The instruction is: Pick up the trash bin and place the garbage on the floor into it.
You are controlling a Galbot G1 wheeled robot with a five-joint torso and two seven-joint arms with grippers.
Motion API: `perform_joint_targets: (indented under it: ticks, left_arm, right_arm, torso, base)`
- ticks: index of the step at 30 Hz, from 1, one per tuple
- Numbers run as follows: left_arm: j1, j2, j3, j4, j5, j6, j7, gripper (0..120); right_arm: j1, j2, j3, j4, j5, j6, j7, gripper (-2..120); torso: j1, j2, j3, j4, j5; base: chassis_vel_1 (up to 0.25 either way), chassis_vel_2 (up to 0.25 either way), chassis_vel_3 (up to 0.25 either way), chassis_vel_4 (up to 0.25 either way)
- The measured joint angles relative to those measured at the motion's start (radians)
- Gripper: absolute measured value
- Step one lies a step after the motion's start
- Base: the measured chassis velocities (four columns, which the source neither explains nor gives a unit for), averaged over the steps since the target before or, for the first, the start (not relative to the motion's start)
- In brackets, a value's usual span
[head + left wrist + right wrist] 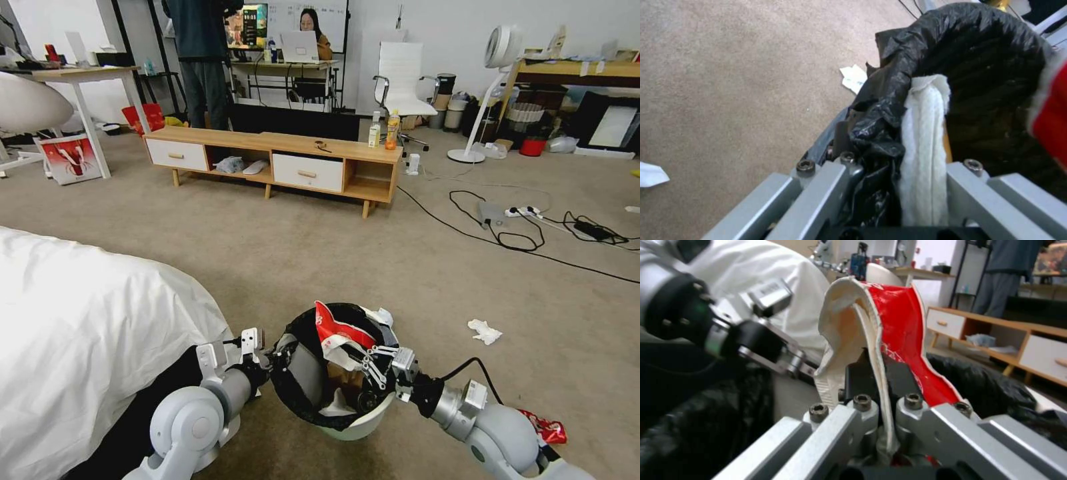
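The bin [347, 427] is being gripped at its rim by the left pincer [270, 363]. A wrapper [337, 330] is being pinched over it by the right pincer [373, 363]. A tissue [485, 331] is lying on the floor [333, 253].

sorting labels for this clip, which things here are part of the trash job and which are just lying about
Job: trash bin, held by left gripper; red-white wrapper in right gripper; tissue and red wrapper on the floor.

Lying about: TV stand, bottles, fan, cables.

Grey rounded arms, black wrist cuffs, silver pincer [363, 363] links with hex screws.
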Motion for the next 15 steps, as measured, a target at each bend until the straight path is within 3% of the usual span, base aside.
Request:
perform_joint_targets:
  ticks: [8,15]
  left_arm:
    - [0.004,0.005,-0.007,-0.006,0.001,0.000,0.000,7]
    - [0.005,0.004,-0.004,-0.008,0.002,0.000,0.000,7]
  right_arm:
    - [0.004,0.008,-0.001,-0.009,0.002,-0.013,0.048,1]
    - [-0.008,-0.002,0.022,0.026,-0.001,-0.101,0.066,29]
  torso:
    - [0.000,0.000,0.000,-0.0001,0.0000]
    - [0.000,0.000,0.000,-0.0002,-0.0001]
  base:
    - [0.000,0.000,0.000,0.000]
    - [0.000,0.000,0.000,0.000]
